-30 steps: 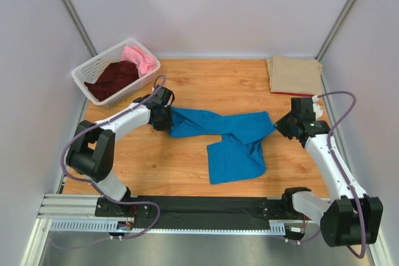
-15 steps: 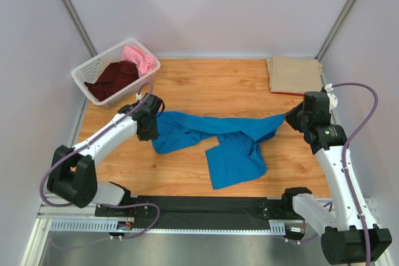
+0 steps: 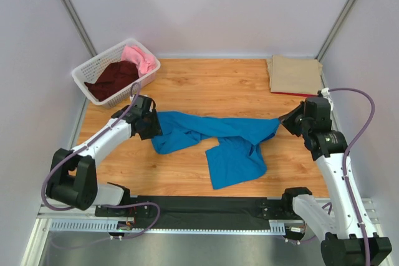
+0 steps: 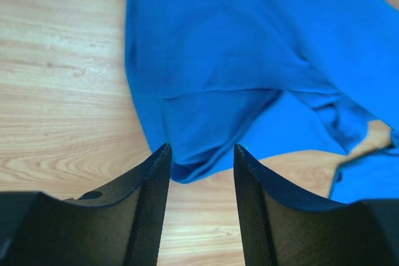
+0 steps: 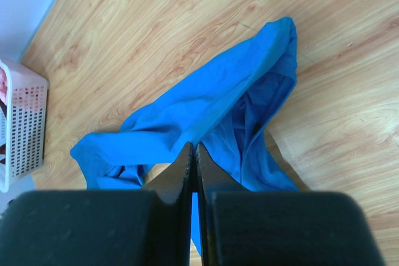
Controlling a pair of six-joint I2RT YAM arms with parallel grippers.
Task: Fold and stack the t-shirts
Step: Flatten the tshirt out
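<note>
A bright blue t-shirt (image 3: 215, 138) lies crumpled across the middle of the wooden table, also seen as the blue cloth (image 4: 237, 60) in the left wrist view. My left gripper (image 3: 152, 126) stands open at its left end; the left gripper (image 4: 199, 157) has nothing between its fingers, and the cloth's edge lies just past the tips. My right gripper (image 3: 288, 121) is shut on the shirt's right end, lifted slightly. In the right wrist view the gripper (image 5: 194, 151) pinches a fold of the blue t-shirt (image 5: 206, 101). A folded tan t-shirt (image 3: 294, 74) rests on a red one (image 3: 293, 94) at the back right.
A white lattice basket (image 3: 87, 70) stands at the back left, holding a dark maroon t-shirt (image 3: 112, 78) and a pink one (image 3: 140, 59). The basket (image 5: 19, 123) also shows at the left edge of the right wrist view. Grey walls enclose the table on three sides.
My left gripper has opened and let go of the shirt's left end, which now lies on the table. My right gripper has raised its end.
</note>
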